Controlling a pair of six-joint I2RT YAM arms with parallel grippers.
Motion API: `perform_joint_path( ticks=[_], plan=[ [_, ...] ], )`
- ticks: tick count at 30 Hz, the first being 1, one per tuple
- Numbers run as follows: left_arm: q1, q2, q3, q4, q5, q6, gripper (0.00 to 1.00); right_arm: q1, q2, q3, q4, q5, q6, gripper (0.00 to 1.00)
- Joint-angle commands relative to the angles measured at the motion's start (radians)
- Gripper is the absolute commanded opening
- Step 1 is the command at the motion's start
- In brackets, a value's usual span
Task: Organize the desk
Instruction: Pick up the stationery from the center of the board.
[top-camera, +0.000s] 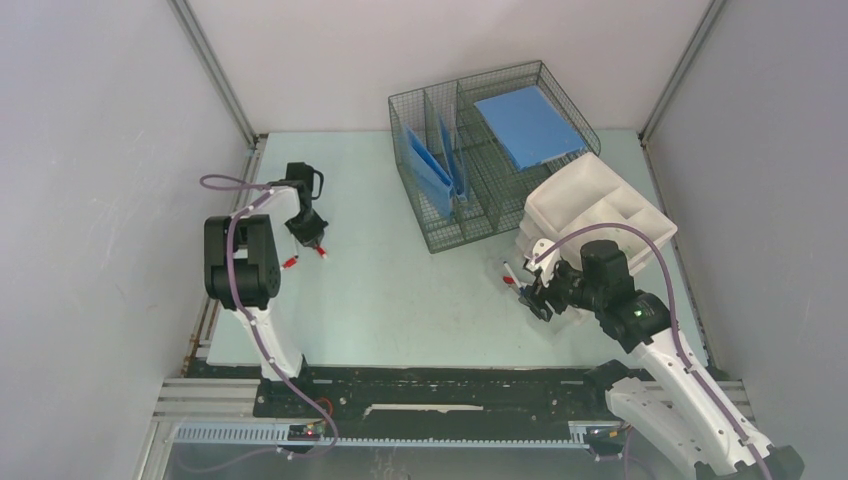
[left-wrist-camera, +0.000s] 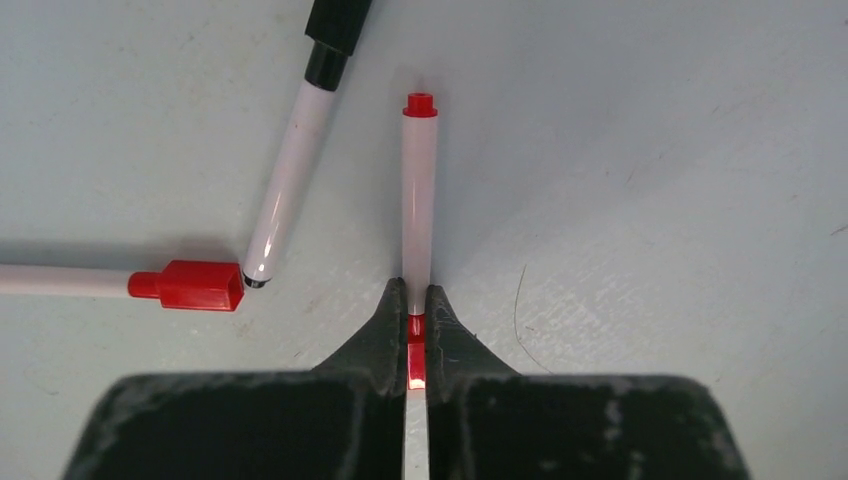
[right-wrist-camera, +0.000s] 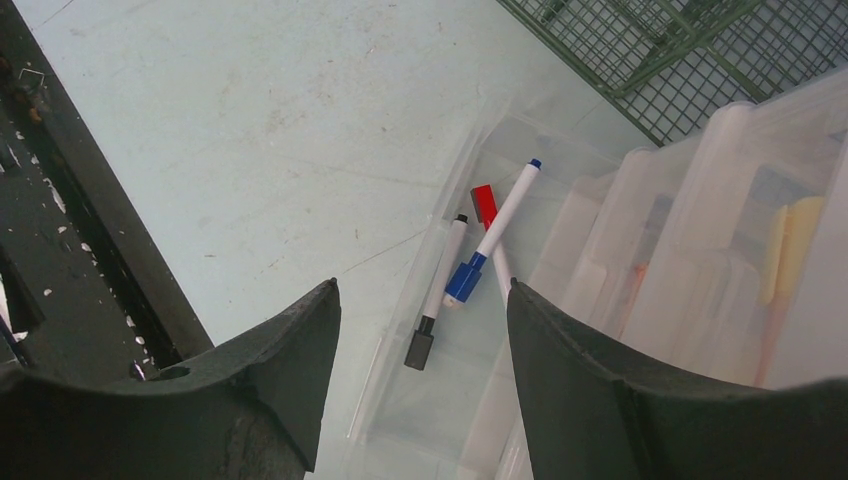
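Step in hand: picking loose pens off the table (top-camera: 400, 300), I'd say; one is being taken now.
Table: the pale green top fills the floor of the cell, with the arms at its near edge and the containers on its far right.
Left hand (left-wrist-camera: 415, 295): pinched tight on a red-ended marker (left-wrist-camera: 419, 200), gripping the barrel near its red cap. The pen looks to be lying flat on the table, not lifted.
Nearby pens: a black-capped marker (left-wrist-camera: 290, 170) and a red-capped marker (left-wrist-camera: 185, 285) lie just beside it on the left, their ends almost meeting.
Right hand (right-wrist-camera: 421, 290): jaws wide apart, holding nothing, poised over a clear tray (right-wrist-camera: 440, 400).
Clear tray: already holds a black pen (right-wrist-camera: 440, 280), a blue pen (right-wrist-camera: 500, 225) and a red one partly hidden beneath.
Behind it: a stack of white trays (top-camera: 600, 210) and a wire basket (top-camera: 480, 150) with blue folders (top-camera: 530, 125).
Next move calls for: a straight lift clear of the two neighbouring pens, then a short carry to set the pen down near the middle of the table. The right hand sits over the clear tray.
Left to do: two pens at least.
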Motion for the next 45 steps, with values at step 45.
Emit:
perform_joint_path(
  ticks=[45],
  plan=[
    [-1.016, -1.212, -1.123, 1.448, 0.059, 0.008, 0.00, -0.102, -0.100, 0.085, -0.113, -0.501, 0.032, 0.73]
  ],
)
